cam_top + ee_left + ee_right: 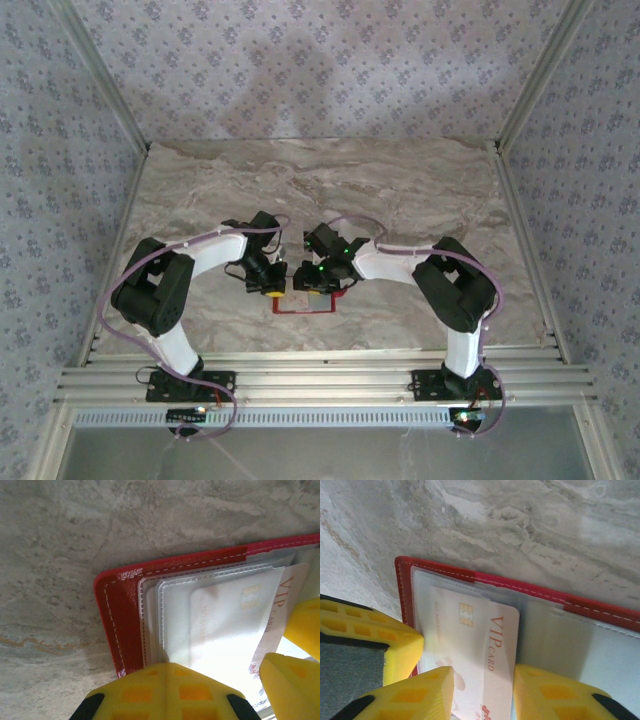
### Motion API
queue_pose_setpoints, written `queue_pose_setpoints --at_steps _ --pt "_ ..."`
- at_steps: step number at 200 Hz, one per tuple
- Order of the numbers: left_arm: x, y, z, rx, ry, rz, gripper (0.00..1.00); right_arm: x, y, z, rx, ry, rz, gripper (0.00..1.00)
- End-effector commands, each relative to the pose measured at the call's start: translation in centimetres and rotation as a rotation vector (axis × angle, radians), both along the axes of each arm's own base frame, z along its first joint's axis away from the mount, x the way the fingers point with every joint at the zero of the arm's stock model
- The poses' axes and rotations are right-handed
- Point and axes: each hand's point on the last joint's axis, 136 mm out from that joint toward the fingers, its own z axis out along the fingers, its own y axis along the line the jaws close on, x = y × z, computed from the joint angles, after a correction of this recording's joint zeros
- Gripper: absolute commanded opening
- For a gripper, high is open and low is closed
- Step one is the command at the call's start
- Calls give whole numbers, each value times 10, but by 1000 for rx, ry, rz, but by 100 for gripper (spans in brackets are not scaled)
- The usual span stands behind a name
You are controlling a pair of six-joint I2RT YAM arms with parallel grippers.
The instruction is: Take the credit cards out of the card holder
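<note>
Lying open on the marbled counter (520,525), the red card holder (405,590) shows white stitching along its edge and clear plastic pockets (560,645) stacked inside. One pale card (470,635) sits in it, printed with a gold chip and the words VIP CARD in orange. Its far short end lies under the edge of a pocket, while its near end runs out of the right wrist view. The right hand (482,680) stands part open, one yellow finger over the card's face and the other at its right long edge. Whether those fingers press on the card or hang just above it cannot be told. The left hand (165,672) is closed, its two yellow fingers tight together by the left edge of the holder, right over a clear pocket. Whether a bit of plastic is pinched between them is hidden. From the overhead camera, both hands meet at the middle of the counter over the holder, of which little more than a thin red outline can be made out. Any further cards behind the pockets cannot be made out.
</note>
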Motion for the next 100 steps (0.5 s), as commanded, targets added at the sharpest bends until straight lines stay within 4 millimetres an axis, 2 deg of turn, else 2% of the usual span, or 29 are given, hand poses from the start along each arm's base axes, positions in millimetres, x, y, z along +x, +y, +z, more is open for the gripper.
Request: queue_pose_setpoints --at_steps 1,41,100 --pt "-13 13 -10 71 49 -17 5 -3 6 15 71 -8 -10 33" --pt "-14 14 -10 74 52 -19 4 -1 9 22 154 -11 -30 22" --pt "-13 14 -9 77 51 -19 4 -2 11 22 201 -4 -45 11"
